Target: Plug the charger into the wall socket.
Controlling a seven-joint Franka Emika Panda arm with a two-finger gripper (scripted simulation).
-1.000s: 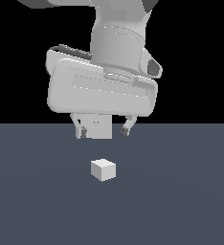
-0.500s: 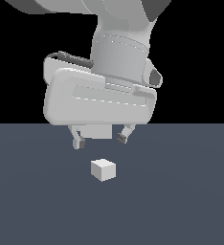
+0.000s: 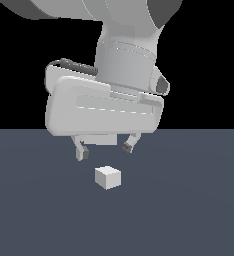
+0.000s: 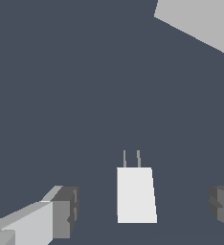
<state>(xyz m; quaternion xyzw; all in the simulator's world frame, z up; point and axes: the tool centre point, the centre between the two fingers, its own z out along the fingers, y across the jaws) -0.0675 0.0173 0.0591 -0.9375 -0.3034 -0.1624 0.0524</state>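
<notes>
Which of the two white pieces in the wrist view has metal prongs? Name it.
The charger, the small block lying between the open gripper fingers, with two thin prongs sticking out. The other white piece, at the picture's edge, shows none.

We see a plain white charger [image 3: 108, 177] with two thin grey prongs, lying on a flat slate-blue floor [image 3: 189, 210]. Above the charger, our gripper [image 3: 105, 148] is pale grey with dark grey fingertips [image 4: 65, 212]. Beyond the charger, a light grey plate [image 4: 200, 21] shows no pattern.
</notes>
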